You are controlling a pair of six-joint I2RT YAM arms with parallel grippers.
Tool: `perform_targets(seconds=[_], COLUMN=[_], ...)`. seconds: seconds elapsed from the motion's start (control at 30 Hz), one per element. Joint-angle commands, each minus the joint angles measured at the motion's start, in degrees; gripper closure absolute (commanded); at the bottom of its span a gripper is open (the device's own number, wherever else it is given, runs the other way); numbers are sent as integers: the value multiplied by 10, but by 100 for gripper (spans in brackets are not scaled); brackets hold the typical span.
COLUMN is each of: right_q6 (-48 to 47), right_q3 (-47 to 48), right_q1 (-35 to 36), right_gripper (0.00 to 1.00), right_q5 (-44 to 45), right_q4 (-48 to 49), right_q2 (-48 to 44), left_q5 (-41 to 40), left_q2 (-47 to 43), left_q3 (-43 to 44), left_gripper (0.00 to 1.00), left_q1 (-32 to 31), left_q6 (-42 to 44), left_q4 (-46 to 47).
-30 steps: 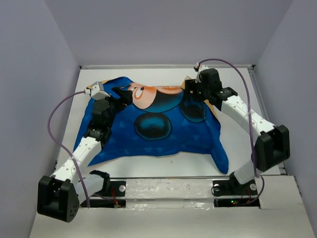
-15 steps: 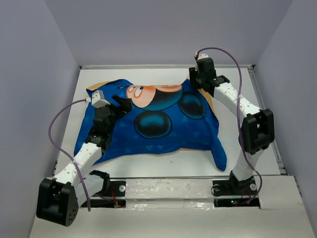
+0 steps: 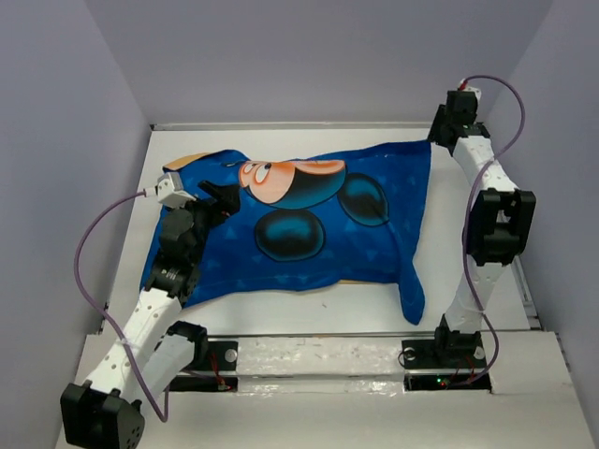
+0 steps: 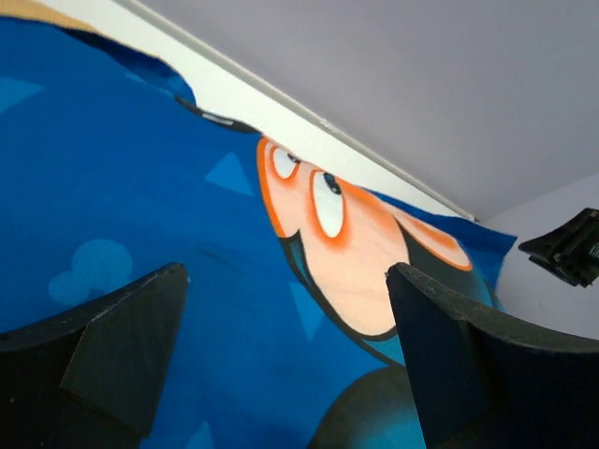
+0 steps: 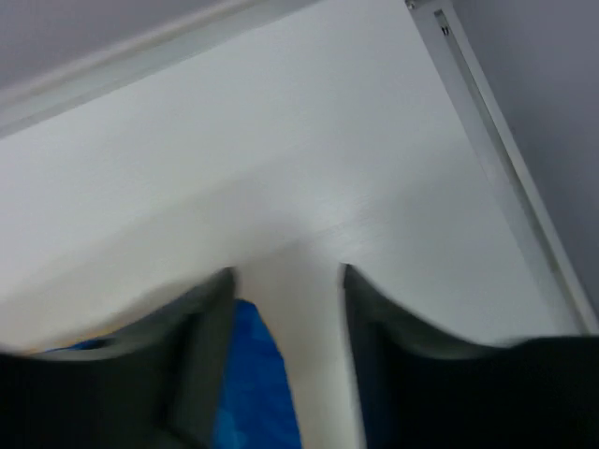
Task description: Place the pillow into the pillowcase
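The pillowcase (image 3: 309, 238) lies spread over the table, blue Mickey Mouse side up and puffed in the middle. The pillow is mostly hidden from view. My left gripper (image 3: 226, 194) hovers open over the pillowcase's left part; in the left wrist view its jaws (image 4: 285, 276) stand wide with the printed face (image 4: 356, 253) between them and nothing held. My right gripper (image 3: 436, 138) is at the far right corner, where the pillowcase's corner is drawn out taut. In the right wrist view its jaws (image 5: 285, 271) stand part-way apart, and blue cloth (image 5: 251, 374) lies along the left finger.
White table (image 3: 309, 304) with grey walls on three sides. A raised rail (image 3: 496, 187) runs along the right edge, close to my right arm. A loose flap of the pillowcase (image 3: 412, 299) hangs toward the near right. Arm bases sit at the near edge.
My right gripper swung right and back into the far right corner, narrowing its jaws, and the pillowcase's far right corner stretched out with it. My left arm drew back slightly, still open.
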Motion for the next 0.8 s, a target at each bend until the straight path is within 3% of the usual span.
perform_targets(seconds=[0.0, 0.1, 0.2, 0.23, 0.37, 0.47, 0.63, 0.77], right_q6=[2, 23, 73, 79, 138, 157, 205, 201], right_q3=[92, 97, -35, -129, -343, -463, -545, -537], right_q1=[17, 17, 42, 53, 87, 87, 87, 87], right_gripper=[0, 0, 0, 0, 0, 0, 0, 0], right_q5=[-8, -125, -215, -219, -288, -324, -369, -343], right_q4=[8, -36, 30, 56, 176, 200, 158, 64], right_q2=[-34, -61, -179, -217, -459, -583, -846, -968], left_q5=[9, 35, 66, 72, 137, 149, 166, 186], left_q2=[-50, -79, -109, -115, -165, -208, -269, -319], left_q3=[78, 106, 146, 153, 165, 165, 164, 165], left_gripper=[1, 1, 1, 1, 1, 1, 1, 1], left_q1=[0, 0, -1, -1, -1, -1, -1, -1], left_q6=[47, 83, 120, 129, 157, 167, 159, 139], left_q4=[-52, -84, -116, -126, -177, -211, -240, -246])
